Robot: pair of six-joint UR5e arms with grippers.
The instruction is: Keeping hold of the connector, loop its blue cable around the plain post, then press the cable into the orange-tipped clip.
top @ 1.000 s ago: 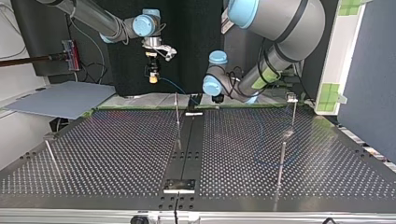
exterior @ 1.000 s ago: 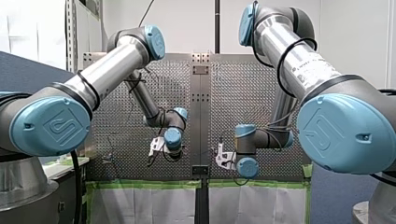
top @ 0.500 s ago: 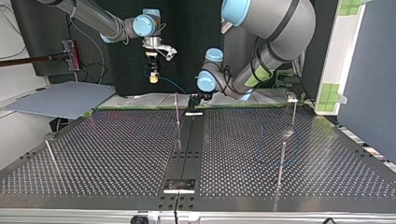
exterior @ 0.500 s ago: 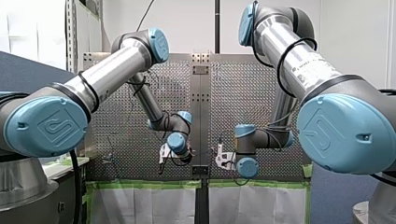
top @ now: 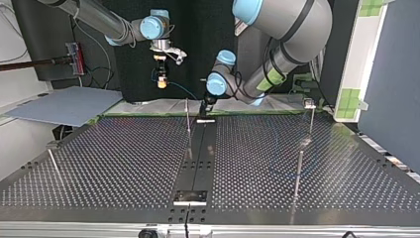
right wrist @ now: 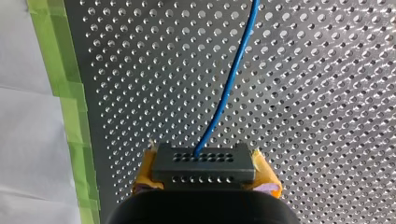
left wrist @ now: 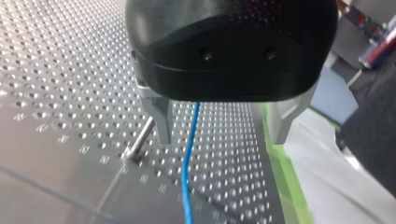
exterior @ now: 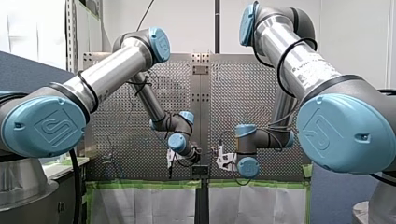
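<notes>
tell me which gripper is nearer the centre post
Left. My left gripper is just beside the post; my right gripper hangs higher, to the top view's left, holding the connector.

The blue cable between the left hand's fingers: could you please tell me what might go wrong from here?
1. The blue cable runs loose between the fingers of my open left hand; it could slip out before being guided round the post.
2. That post stands close beside one finger; a sideways move might strike it.
3. My right hand grips the connector by its ends between yellow pads; a tug on the cable could twist it free.
</notes>
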